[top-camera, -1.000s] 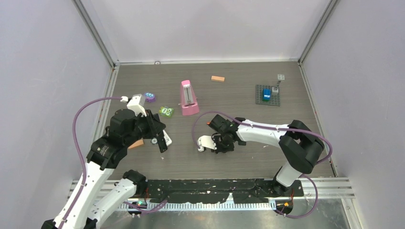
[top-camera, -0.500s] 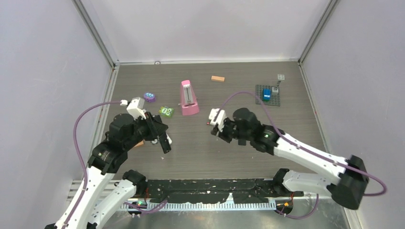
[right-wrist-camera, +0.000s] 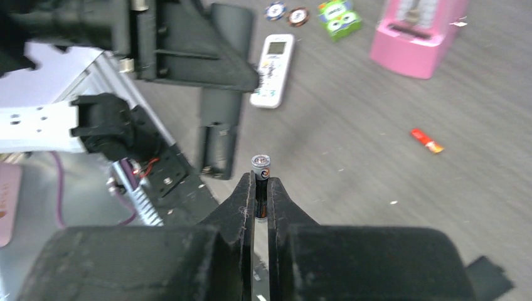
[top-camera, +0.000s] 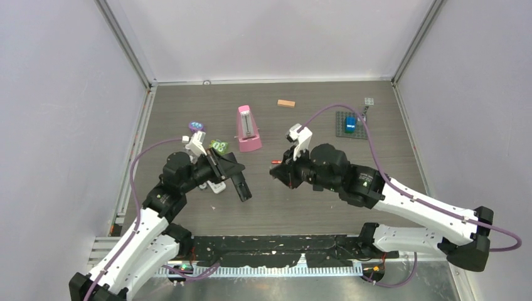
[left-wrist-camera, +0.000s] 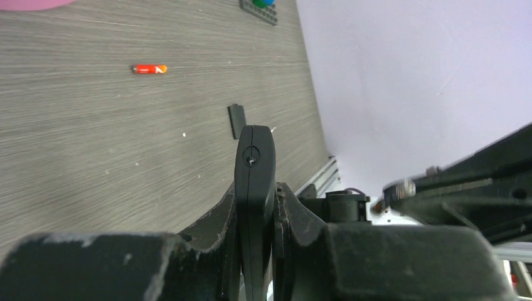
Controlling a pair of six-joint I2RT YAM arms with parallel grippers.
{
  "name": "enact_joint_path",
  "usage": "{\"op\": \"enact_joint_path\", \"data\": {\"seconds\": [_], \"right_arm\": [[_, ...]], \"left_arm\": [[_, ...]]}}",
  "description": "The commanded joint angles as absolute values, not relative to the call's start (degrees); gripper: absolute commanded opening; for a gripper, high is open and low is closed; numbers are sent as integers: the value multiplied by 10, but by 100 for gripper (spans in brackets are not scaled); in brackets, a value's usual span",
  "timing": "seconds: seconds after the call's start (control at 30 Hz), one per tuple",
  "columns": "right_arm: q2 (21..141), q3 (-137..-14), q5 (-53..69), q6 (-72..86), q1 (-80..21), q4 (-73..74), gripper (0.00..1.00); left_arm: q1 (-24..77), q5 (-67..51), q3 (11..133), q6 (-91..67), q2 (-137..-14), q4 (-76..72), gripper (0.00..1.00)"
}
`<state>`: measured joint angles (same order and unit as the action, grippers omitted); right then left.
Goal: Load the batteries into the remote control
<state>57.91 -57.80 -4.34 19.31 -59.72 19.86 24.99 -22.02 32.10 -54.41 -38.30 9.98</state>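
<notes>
Only the top end of the battery shows; the rest hides inside the right gripper. The black remote shows just a thin edge, its bottom sunk in the left gripper. The pink metronome is cut off up top, and so is the dark plate right of it.

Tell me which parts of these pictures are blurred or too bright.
Top external view: even soft light, all sharp, faint shadows on the table. Left wrist view: the left gripper near the lens is soft, the black remote it grips clearer, the wall at right washed out. Right wrist view: the right gripper is soft, its battery sharp, the white arm part at left glares.
</notes>
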Motion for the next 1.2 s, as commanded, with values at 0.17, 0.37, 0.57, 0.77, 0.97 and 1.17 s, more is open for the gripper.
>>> {"op": "enact_joint_path", "data": {"seconds": [0.17,0.37,0.57,0.77,0.97,1.17], "right_arm": [[628,-638,-187,290,-747,182,5],[695,-682,-227,288,-778,178,5],[735,-719,-271,291,-792,186,5],[728,-720,-300,291,-798,197,5],[719,-716,-301,274,-798,207,5],[745,-740,-287,269,-798,234,5]], "left_arm": [[250,-265,244,-671,-362,-171,0],[250,-272,229,-724,-355,-221,0],[250,-290,225,-752,-365,-265,0],[250,-303,221,-747,-367,-282,0],[250,-305,229,-733,-367,-264,0],[250,-307,230,-736,-375,-276,0]]}}
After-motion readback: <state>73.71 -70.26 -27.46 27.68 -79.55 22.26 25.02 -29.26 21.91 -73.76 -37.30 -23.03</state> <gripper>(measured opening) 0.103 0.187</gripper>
